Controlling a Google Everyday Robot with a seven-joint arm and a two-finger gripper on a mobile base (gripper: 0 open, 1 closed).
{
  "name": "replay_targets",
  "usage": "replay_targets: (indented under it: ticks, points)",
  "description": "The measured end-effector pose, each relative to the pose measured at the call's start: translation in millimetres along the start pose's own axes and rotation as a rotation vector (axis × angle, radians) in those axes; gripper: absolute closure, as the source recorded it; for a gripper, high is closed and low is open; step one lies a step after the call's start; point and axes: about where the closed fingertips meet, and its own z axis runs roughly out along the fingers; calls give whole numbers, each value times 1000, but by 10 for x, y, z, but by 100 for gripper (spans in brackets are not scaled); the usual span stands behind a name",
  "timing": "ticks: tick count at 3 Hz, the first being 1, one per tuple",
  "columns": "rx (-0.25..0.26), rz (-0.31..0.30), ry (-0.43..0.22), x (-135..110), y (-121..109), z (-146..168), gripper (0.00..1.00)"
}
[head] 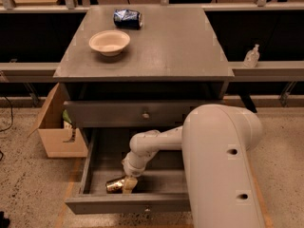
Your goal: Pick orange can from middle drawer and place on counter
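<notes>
Lying on its side lower left in the open drawer [104, 204], the orange can [114, 185] meets the pincer [128, 184] at its right end (open or clamped, cannot tell).

Shiny metal can [114, 185] beside matt hand [128, 184]

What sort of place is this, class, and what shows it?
Probably a robot test lab: a grey wooden drawer cabinet, an open cardboard box beside it, and the robot's gripper down in the open grey drawer by a shiny copper-orange can.
</notes>
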Motion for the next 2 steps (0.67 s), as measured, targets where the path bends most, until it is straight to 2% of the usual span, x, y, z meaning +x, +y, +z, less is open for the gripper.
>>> replay_targets:
  ticks: [1, 2]
  points:
    - [-10, 21, 25, 200, 84, 4, 22]
    - [-10, 15, 47, 336, 116, -23, 46]
